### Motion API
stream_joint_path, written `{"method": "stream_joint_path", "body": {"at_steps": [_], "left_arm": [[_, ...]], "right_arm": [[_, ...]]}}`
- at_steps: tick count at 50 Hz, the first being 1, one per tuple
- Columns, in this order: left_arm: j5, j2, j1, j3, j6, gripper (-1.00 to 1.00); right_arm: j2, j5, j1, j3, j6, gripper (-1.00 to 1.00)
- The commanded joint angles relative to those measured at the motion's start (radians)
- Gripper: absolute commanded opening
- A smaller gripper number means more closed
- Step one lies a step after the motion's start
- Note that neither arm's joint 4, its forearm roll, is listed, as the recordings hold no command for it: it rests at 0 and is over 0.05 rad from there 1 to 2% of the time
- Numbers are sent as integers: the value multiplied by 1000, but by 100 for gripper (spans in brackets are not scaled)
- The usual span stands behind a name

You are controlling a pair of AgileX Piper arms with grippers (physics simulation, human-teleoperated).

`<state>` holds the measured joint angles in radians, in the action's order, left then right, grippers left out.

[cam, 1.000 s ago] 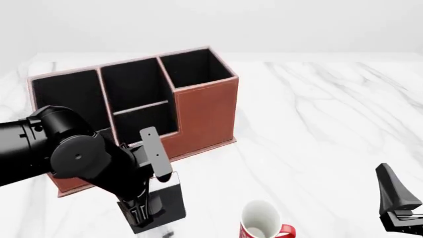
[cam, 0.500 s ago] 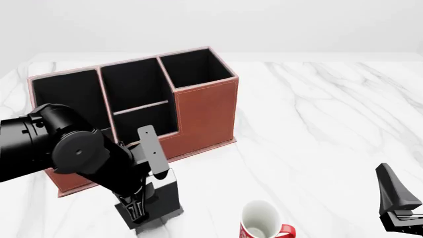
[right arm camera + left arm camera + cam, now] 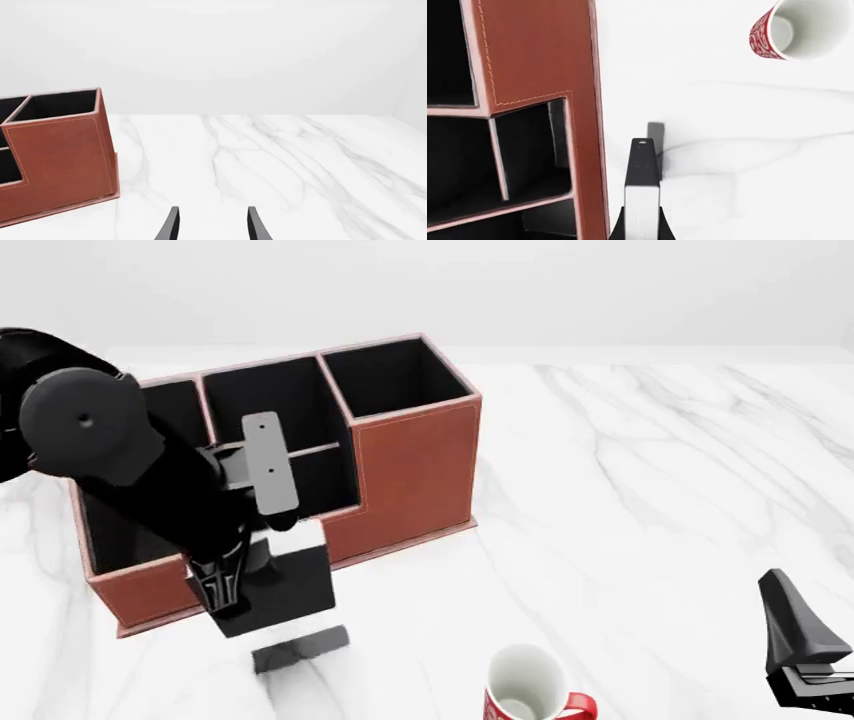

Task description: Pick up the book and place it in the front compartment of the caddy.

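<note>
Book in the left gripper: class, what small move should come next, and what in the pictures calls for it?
Probably carry it a little farther forward over the low front wall. The left gripper holds the book clear of the table, shadow beneath, but the book hangs outside the caddy, beside its front compartment, not above it.

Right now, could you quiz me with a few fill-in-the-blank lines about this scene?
1. The left tool grips a thin ____ book.
2. The book hangs above the table, casting a ____ below.
3. The caddy is ____-brown outside.
4. The mug stands ____.

Missing: black; shadow; reddish; upright
</note>
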<state>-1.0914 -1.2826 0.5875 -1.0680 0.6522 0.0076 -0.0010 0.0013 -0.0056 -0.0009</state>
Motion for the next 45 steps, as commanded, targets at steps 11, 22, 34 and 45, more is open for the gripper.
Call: {"method": "stream_joint_path", "body": {"at_steps": [11, 22, 34, 45], "left_arm": [[-129, -7, -132, -208, 198, -100], [-129, -18, -173, -264, 243, -100], [-129, -48, -194, -343, 284, -100], [-129, -69, -272, -447, 364, -100]], "right_arm": [[0, 0, 0, 1, 0, 100], [0, 0, 0, 1, 0, 100], [0, -1, 0, 1, 0, 100], [22, -22, 2, 0, 1, 100]]}}
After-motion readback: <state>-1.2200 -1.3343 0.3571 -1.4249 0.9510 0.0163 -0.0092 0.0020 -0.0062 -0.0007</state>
